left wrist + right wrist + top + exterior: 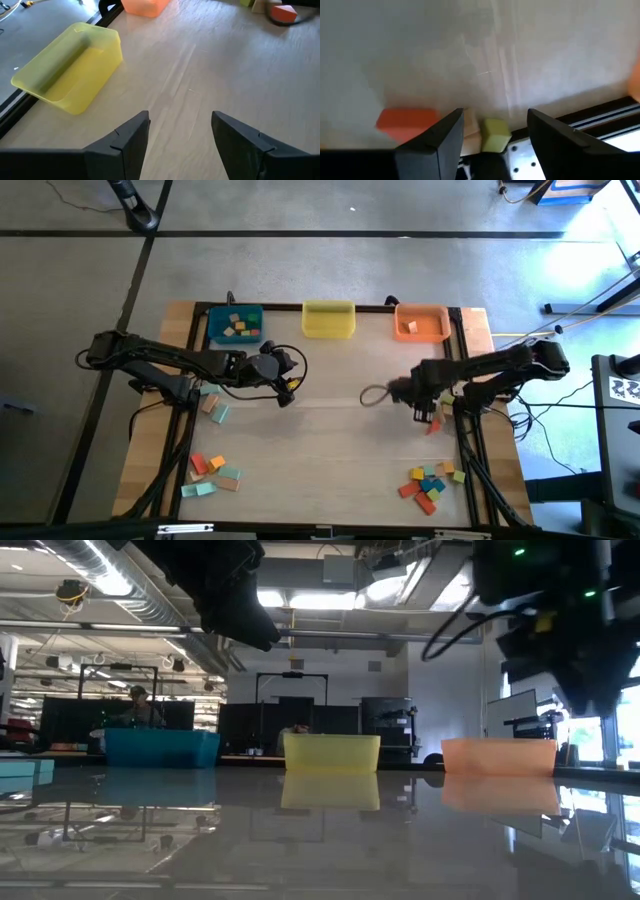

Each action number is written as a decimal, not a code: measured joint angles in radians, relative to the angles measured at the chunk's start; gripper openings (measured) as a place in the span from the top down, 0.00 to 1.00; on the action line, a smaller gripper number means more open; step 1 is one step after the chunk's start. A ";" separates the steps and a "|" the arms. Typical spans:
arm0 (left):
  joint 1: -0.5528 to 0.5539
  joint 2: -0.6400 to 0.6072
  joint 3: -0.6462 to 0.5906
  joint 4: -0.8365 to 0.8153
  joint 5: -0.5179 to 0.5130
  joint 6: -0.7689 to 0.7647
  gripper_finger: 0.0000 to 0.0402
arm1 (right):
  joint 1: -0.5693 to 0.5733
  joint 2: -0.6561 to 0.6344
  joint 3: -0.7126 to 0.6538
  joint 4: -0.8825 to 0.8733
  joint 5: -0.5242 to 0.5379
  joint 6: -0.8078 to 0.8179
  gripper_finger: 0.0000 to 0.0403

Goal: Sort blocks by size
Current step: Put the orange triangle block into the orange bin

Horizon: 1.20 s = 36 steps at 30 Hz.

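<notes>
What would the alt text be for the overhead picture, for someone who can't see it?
Seen from above, two dark robot arms reach over a wooden table, the left gripper and right gripper both open and empty. Blue, yellow and orange bins line the far edge. Small coloured blocks lie in clusters near the front left and front right corners.

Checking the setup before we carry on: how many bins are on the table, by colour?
Blue bin: 1
Yellow bin: 1
Orange bin: 1
Total: 3
</notes>
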 joint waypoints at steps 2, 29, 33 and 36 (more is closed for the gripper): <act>0.000 0.000 0.000 0.005 0.000 -0.001 0.49 | 0.051 0.000 -0.006 -0.001 -0.016 0.051 0.47; 0.000 0.000 0.000 0.008 0.000 -0.004 0.49 | 0.388 0.000 -0.007 0.090 -0.125 0.178 0.46; 0.000 0.000 0.000 0.015 0.000 -0.003 0.49 | 0.467 0.000 -0.012 0.089 -0.085 0.156 0.46; 0.000 0.000 0.000 0.023 0.000 0.000 0.49 | 0.523 0.000 -0.044 0.100 -0.077 0.157 0.46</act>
